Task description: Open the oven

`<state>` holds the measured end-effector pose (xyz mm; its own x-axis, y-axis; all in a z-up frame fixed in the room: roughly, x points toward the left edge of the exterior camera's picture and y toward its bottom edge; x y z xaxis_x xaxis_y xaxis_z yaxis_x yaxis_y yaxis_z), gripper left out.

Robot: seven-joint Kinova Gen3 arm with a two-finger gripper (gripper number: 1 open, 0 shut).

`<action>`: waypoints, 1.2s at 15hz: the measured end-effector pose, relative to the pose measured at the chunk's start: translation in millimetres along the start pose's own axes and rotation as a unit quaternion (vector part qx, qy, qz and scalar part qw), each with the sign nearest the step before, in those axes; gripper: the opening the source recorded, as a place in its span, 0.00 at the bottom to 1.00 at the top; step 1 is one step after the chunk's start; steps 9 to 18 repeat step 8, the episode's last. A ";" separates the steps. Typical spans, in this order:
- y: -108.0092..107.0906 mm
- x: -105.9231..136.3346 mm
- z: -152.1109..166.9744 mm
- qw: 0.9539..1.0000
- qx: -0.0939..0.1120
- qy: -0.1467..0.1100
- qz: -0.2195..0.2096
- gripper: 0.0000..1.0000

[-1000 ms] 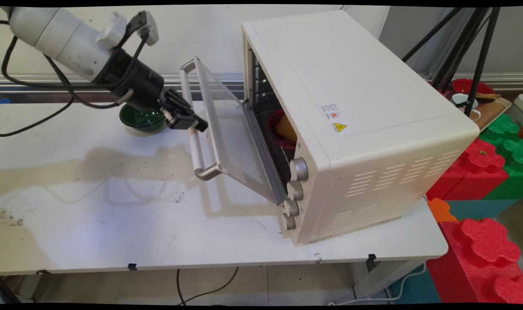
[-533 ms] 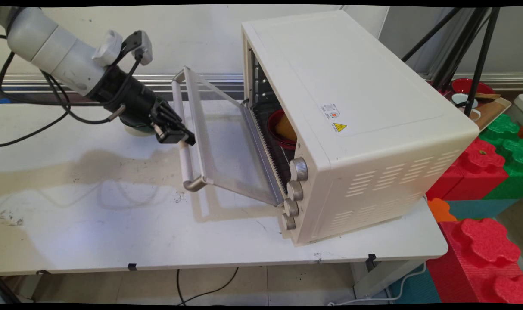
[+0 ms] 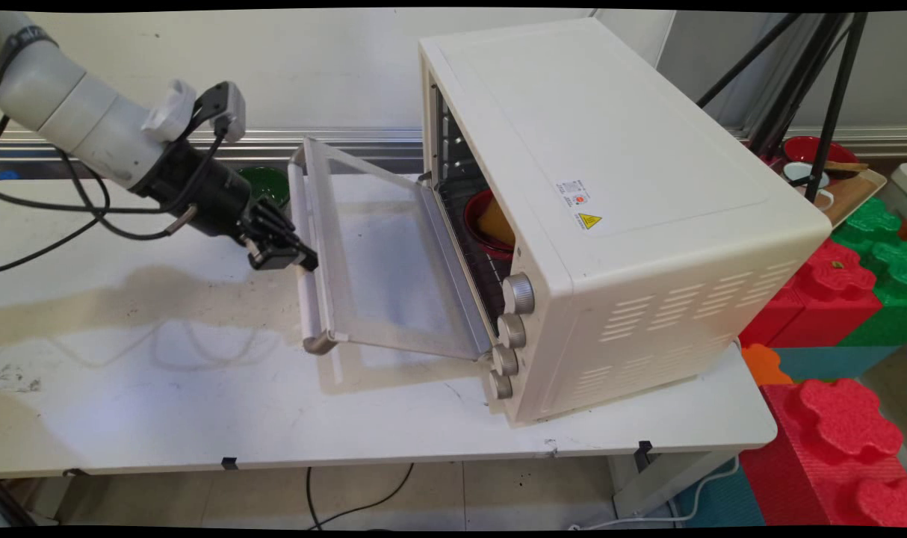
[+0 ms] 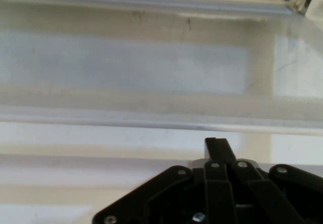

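Main view puts your gripper (image 3: 298, 258) hooked over the toaster oven's (image 3: 610, 217) door handle (image 3: 302, 254), holding the glass door (image 3: 382, 258) part-open, tilted above the table (image 3: 199, 388); red bowl (image 3: 482, 217) sits inside.

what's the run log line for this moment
end effector: shut, hooked over oven door handle | oven door: partly open | red bowl: inside oven | green bowl: behind arm

Bare white table (image 3: 199, 388) across lower left of frame, lowered oven door (image 3: 379, 261) spanning centre, toaster oven (image 3: 610, 224) filling right, green bowl (image 3: 268, 183) upper left behind the arm.
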<state>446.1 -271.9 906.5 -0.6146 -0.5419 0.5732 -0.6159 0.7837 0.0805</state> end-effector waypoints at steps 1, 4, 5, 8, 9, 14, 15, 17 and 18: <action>-5.1 2.9 5.4 1.000 -0.005 -0.004 0.008 0.00; -2.4 -12.1 7.6 1.000 -0.005 -0.013 0.009 0.00; -1.2 -15.9 8.5 1.000 -0.005 -0.015 0.009 0.00; 1.6 -25.7 11.8 1.000 -0.004 -0.019 0.010 0.00; 1.6 -25.7 11.8 1.000 -0.004 -0.019 0.010 0.00; 1.6 -25.7 11.8 1.000 -0.004 -0.019 0.010 0.00; 1.6 -25.7 11.8 1.000 -0.004 -0.019 0.010 0.00; 1.6 -25.7 11.8 1.000 -0.004 -0.019 0.010 0.00; 1.6 -25.7 11.8 1.000 -0.004 -0.019 0.010 0.00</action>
